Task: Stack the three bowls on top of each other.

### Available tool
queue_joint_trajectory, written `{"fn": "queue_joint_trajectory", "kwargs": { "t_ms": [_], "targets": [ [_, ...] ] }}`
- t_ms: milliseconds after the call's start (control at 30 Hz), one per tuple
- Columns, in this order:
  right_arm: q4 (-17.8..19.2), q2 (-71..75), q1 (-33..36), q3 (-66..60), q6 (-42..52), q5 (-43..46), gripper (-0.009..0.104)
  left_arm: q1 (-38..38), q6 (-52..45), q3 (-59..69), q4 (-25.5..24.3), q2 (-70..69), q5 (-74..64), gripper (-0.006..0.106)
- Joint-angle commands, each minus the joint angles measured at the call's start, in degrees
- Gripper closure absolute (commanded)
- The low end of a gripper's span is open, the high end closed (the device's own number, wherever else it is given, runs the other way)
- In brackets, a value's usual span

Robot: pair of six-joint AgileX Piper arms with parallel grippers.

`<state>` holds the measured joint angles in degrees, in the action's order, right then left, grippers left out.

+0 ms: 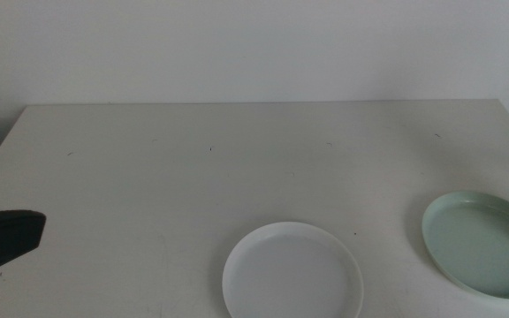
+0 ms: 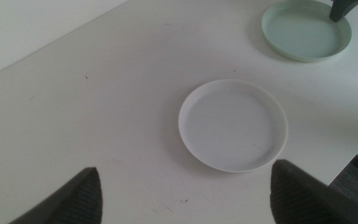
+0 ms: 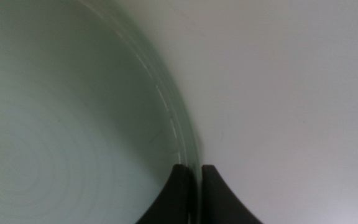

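Our right gripper (image 3: 194,186) pinches the mint green bowl (image 1: 482,240) by its rim at four o'clock. The white bowl (image 1: 292,272) sits at six. Our left gripper (image 2: 185,193) hovers at nine, jaws spread.

My table (image 1: 237,168) is a broad, matte white top running back to a pale wall, with a few tiny dark specks scattered on it. Directly on it, at the near edge around the middle, lies a shallow round white bowl (image 1: 292,272). Well apart from that, at the near right, lies a shallow round pale mint green bowl (image 1: 480,241).
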<state>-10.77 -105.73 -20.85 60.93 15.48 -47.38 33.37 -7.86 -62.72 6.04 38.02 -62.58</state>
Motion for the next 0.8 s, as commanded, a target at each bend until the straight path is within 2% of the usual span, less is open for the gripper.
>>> {"fn": "queue_joint_trajectory", "kwargs": {
  "t_ms": [0, 200, 367, 567, 767],
  "targets": [
    [0.4, 4.1, 0.1, 1.1, 0.1, -1.4, 0.096, 0.3, 0.3, -1.7, 0.5, 0.3, 3.5, 0.008],
    [-2.5, 13.5, 1.2, 1.3, -0.2, -2.2, 0.096, 0.3, 0.3, -1.7, 0.5, 0.3, 3.5, 0.008],
    [-6.6, 20.6, 3.8, 2.5, -5.4, -6.3, 0.096, 0.3, 0.3, -1.7, 0.5, 0.3, 3.5, 0.008],
    [-6.7, 22.8, 13.4, 9.4, -7.4, -15.6, 0.096, 0.3, 0.3, -1.7, 0.5, 0.3, 3.5, 0.008],
    [-6.7, 22.3, 26.0, 12.3, -11.1, -15.9, 0.096, 0.3, 0.3, -1.7, 0.5, 0.3, 3.5, 0.008]
  ]
}}
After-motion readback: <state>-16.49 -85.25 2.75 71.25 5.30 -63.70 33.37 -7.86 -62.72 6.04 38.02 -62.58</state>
